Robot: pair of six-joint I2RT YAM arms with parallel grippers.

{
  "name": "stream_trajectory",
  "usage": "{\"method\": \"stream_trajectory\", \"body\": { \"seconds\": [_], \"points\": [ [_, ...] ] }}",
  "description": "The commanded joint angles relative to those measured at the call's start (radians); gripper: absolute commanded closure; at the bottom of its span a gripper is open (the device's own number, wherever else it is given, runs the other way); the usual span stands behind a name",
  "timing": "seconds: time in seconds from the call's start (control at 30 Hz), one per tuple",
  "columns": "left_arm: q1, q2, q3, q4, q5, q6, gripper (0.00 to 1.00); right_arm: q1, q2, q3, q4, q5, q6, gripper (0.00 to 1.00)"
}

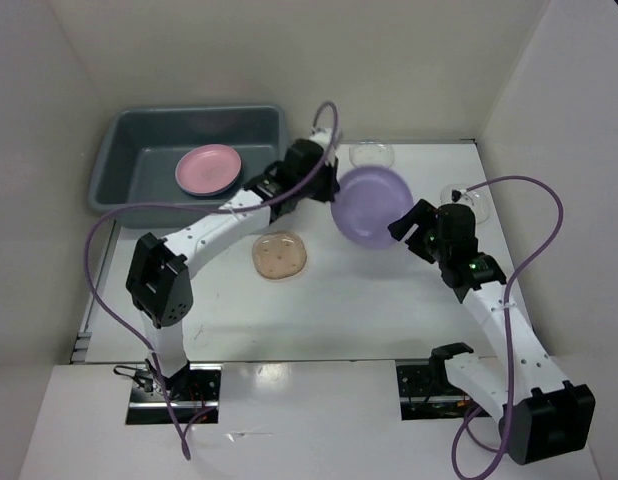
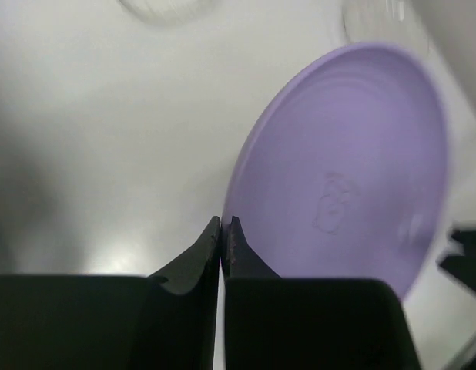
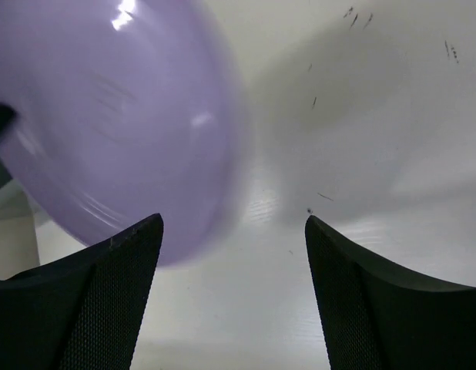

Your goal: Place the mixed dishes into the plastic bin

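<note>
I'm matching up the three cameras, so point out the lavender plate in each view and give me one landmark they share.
Top external: lavender plate right of centre, tilted, between the arms, left pincer at its left edge.
Left wrist: plate fills the right half, rim at the shut left pincer.
Right wrist: plate blurred, upper left, over the left finger of the open right pincer.
Shared landmark: the white table under the plate.

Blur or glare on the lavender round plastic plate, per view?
Right wrist: lavender round plastic plate smeared at its right edge, glare spots on top. Left wrist: plate soft, clear dishes behind it out of focus. Top external: plate fairly sharp, evenly lit.
</note>
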Motion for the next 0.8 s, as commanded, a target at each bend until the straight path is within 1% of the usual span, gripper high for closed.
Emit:
{"method": "stream_trajectory", "body": {
  "seconds": [0.0,0.03,0.07,0.13,0.17,0.2,0.23,0.27,0.3,0.37,0.4,0.47,0.5,0.57,0.67,0.77],
  "points": [
    [0.12,-0.048,0.135,0.01,-0.084,0.026,1.0,0.009,-0.078,0.036,0.059,0.06,0.045,0.2],
    [0.146,-0.048,0.154,0.01,-0.095,0.026,1.0,0.009,-0.113,0.036,0.059,0.089,0.045,0.2],
    [0.207,-0.039,0.183,0.01,-0.104,0.026,1.0,0.009,-0.133,0.027,0.059,0.105,0.06,0.2],
    [0.276,-0.039,0.192,0.02,-0.129,0.026,1.0,0.009,-0.17,0.027,0.059,0.132,0.069,0.19],
    [0.35,-0.039,0.204,0.02,-0.138,0.017,1.0,0.009,-0.208,0.018,0.069,0.155,0.069,0.18],
    [0.385,-0.039,0.204,0.03,-0.138,0.017,1.0,0.009,-0.226,0.018,0.069,0.156,0.08,0.15],
    [0.418,-0.039,0.214,0.03,-0.138,0.017,1.0,0.009,-0.242,0.009,0.069,0.172,0.089,0.15],
    [0.479,-0.039,0.214,0.043,-0.153,0.017,1.0,0.009,-0.263,0.009,0.069,0.183,0.089,0.15],
    [0.505,-0.039,0.214,0.043,-0.166,0.027,1.0,0.009,-0.272,0.009,0.078,0.183,0.089,0.15],
    [0.551,-0.039,0.183,0.072,-0.215,0.052,1.0,0.009,-0.282,0.0,0.078,0.183,0.089,0.12],
    [0.597,-0.03,0.171,0.072,-0.228,0.052,1.0,0.009,-0.282,0.0,0.078,0.183,0.098,0.11],
    [0.64,-0.019,0.13,0.096,-0.27,0.064,1.0,0.009,-0.282,-0.011,0.078,0.183,0.098,0.11],
    [0.678,-0.019,0.113,0.096,-0.285,0.088,1.0,0.009,-0.292,-0.011,0.078,0.174,0.098,0.09],
    [0.709,0.007,0.088,0.109,-0.334,0.104,1.0,0.009,-0.293,-0.022,0.078,0.174,0.109,0.09],
    [0.745,0.044,0.074,0.109,-0.365,0.131,1.0,0.009,-0.314,-0.031,0.078,0.165,0.12,0.1],
    [0.754,0.093,0.065,0.109,-0.386,0.158,1.0,0.009,-0.314,-0.031,0.069,0.165,0.12,0.1]
  ]
}}
